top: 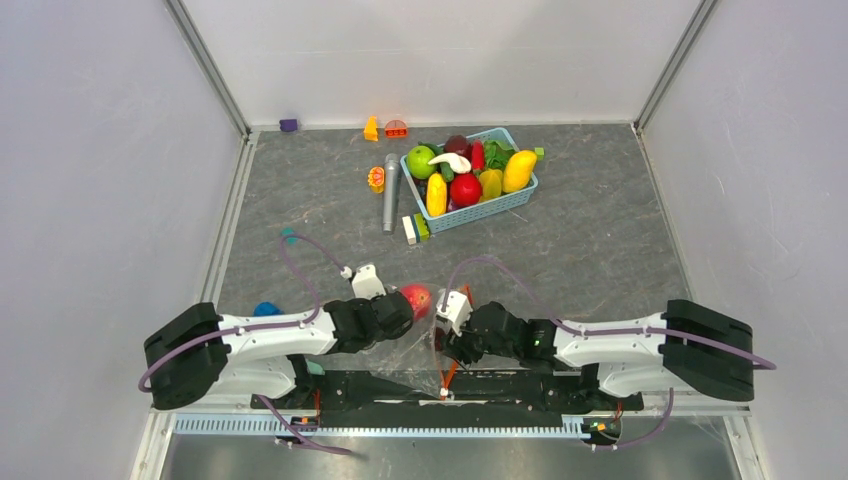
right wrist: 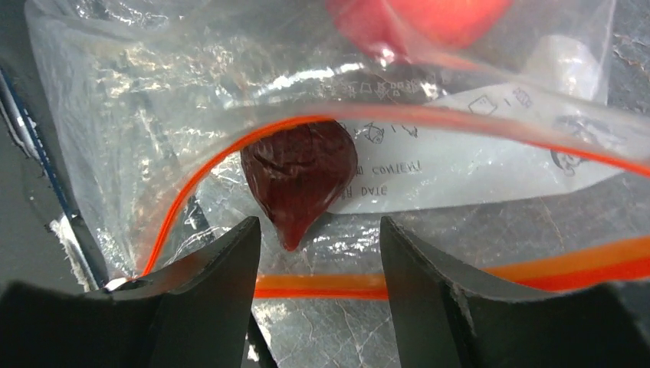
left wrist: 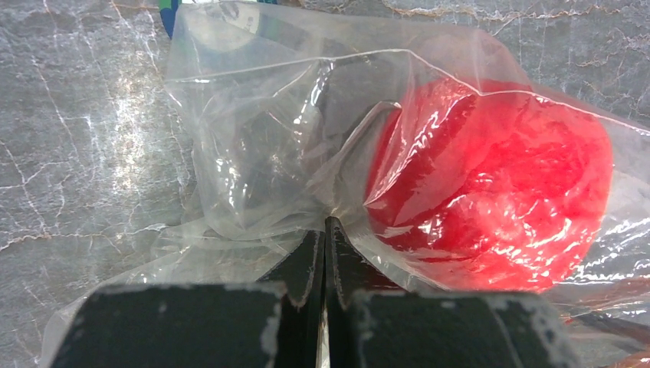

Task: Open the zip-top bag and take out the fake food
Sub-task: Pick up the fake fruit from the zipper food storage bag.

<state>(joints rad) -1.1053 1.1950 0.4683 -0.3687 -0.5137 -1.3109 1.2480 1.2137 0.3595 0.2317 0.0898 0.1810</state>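
Note:
The zip-top bag point(top: 428, 338) lies crumpled on the grey table between my two grippers. My left gripper point(left wrist: 326, 226) is shut on a fold of its clear plastic point(left wrist: 253, 153), right beside a red round fruit point(left wrist: 498, 199) inside the bag. In the top view that red fruit point(top: 416, 298) shows at the left gripper point(top: 400, 312). My right gripper point(right wrist: 318, 226) stands open at the bag's mouth, empty. One orange zip strip point(right wrist: 322, 285) lies flat between its fingers; the other arches over a dark maroon piece point(right wrist: 299, 172) just beyond the fingertips.
A light-blue basket point(top: 490, 210) of toy produce stands at the back centre, a grey cylinder point(top: 390, 190) to its left. Small toy pieces point(top: 396, 128) and a purple block point(top: 288, 125) lie by the back wall. A blue object point(top: 266, 309) sits by the left arm.

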